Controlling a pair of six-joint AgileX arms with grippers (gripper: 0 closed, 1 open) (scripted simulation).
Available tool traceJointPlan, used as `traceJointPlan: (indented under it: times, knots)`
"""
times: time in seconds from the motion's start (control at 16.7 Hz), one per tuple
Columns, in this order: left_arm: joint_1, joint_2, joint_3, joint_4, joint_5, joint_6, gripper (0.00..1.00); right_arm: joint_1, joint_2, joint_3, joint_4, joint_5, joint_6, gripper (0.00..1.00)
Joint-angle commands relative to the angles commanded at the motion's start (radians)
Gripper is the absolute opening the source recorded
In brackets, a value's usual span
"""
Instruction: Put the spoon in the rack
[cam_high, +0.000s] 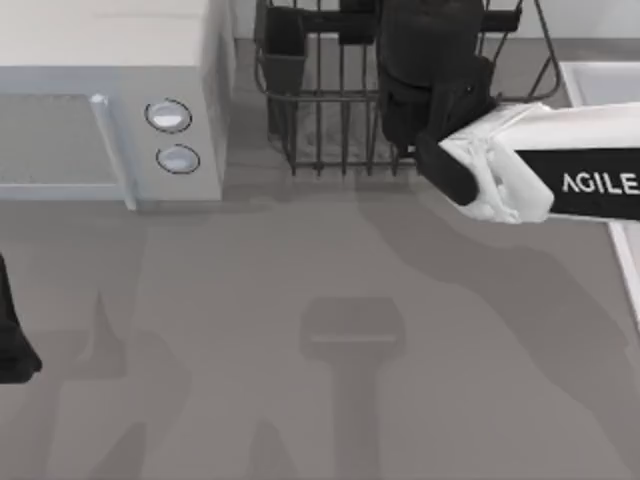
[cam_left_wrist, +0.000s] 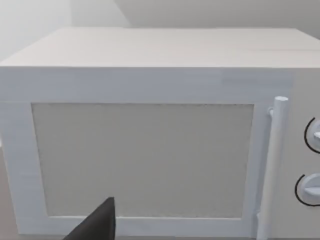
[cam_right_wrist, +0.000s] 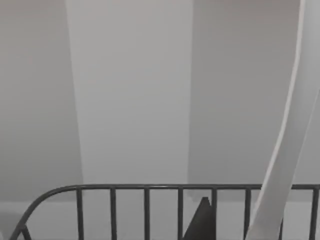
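Observation:
The rack (cam_high: 320, 130) is a dark wire dish rack at the table's back centre, with a dark utensil cup (cam_high: 283, 55) at its left corner. My right arm reaches in from the right, and its gripper (cam_high: 430, 90) hangs over the rack's right half. In the right wrist view one dark fingertip (cam_right_wrist: 202, 220) shows just below the rack's top rail (cam_right_wrist: 145, 188). Beside it a long pale curved strip, the spoon (cam_right_wrist: 282, 150), crosses in front of the rail, and the gripper looks shut on it. My left gripper (cam_high: 12, 345) is parked at the table's left edge.
A white microwave (cam_high: 110, 100) with two round knobs stands at the back left, right beside the rack; the left wrist view faces its door (cam_left_wrist: 150, 150). A white tray edge (cam_high: 600, 85) lies at the far right. Bare grey tabletop (cam_high: 330, 330) spreads across the front.

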Motion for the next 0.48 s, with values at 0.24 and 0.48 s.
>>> traceJointPlan:
  times: [0.24, 0.48]
  knots:
    - [0.0, 0.0, 0.0, 0.0, 0.0, 0.0, 1.0, 0.0, 0.0, 0.0, 0.0, 0.0, 0.0, 0.83]
    - [0.0, 0.0, 0.0, 0.0, 0.0, 0.0, 1.0, 0.0, 0.0, 0.0, 0.0, 0.0, 0.0, 1.0]
